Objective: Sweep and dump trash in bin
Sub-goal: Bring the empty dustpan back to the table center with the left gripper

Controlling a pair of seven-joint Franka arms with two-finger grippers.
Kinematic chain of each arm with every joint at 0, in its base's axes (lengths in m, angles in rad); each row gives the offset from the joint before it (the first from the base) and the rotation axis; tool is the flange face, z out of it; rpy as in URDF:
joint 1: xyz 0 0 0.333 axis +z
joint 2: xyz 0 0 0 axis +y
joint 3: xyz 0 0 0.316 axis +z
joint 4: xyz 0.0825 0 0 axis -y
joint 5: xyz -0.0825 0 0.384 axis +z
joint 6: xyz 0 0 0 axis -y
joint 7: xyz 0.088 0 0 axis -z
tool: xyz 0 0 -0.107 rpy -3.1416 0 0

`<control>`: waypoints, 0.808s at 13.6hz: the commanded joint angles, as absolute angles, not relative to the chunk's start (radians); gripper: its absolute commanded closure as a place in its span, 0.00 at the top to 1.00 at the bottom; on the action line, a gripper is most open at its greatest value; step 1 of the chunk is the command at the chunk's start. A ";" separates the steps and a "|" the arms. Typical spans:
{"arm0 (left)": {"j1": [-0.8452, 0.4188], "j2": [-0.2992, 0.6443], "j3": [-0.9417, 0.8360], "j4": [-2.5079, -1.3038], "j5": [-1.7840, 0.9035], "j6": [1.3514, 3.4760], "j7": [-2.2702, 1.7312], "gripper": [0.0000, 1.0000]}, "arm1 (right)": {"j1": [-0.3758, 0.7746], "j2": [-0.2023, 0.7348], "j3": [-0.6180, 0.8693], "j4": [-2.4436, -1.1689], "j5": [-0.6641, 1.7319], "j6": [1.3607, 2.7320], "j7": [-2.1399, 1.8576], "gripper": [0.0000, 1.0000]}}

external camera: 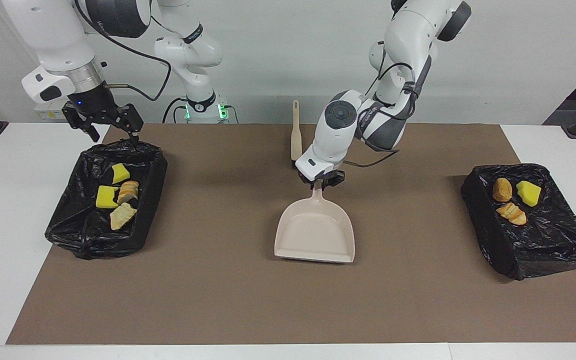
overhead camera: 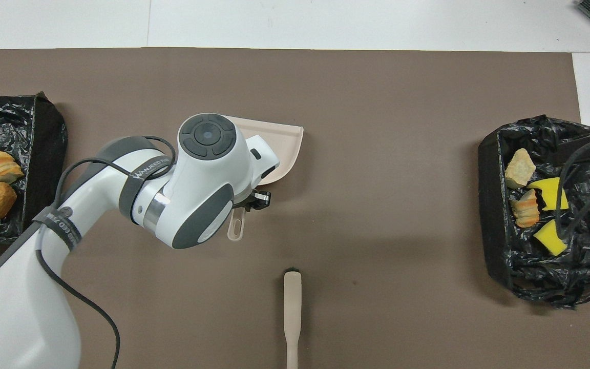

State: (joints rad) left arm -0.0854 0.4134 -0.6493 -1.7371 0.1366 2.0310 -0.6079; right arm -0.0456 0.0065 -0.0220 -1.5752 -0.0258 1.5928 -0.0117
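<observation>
Brown worktop (external camera: pixel 218 300): left gripper (external camera: pixel 324 181) clamped on beige dustpan (external camera: pixel 316 234) handle mid-mat; right gripper (external camera: pixel 105 120) spread apart over bin (external camera: pixel 68 227).

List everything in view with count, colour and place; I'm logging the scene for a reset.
Trash: seven scraps, yellow and tan; four in one bin, three in the other.
Bins: two, black-lined; one at the right arm's end, one at the left arm's.
Dustpan: one, beige, mid-mat.
Brush: one, beige, nearer the robots than the dustpan.
Mat: one, brown.
Left gripper: shut on the dustpan's handle.
Right gripper: open, over its bin's rim.
</observation>
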 commanded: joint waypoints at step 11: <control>-0.114 0.410 -0.646 -1.723 0.137 1.999 -0.695 1.00 | -0.052 -0.021 0.002 -1.601 -0.012 1.583 -0.003 1.00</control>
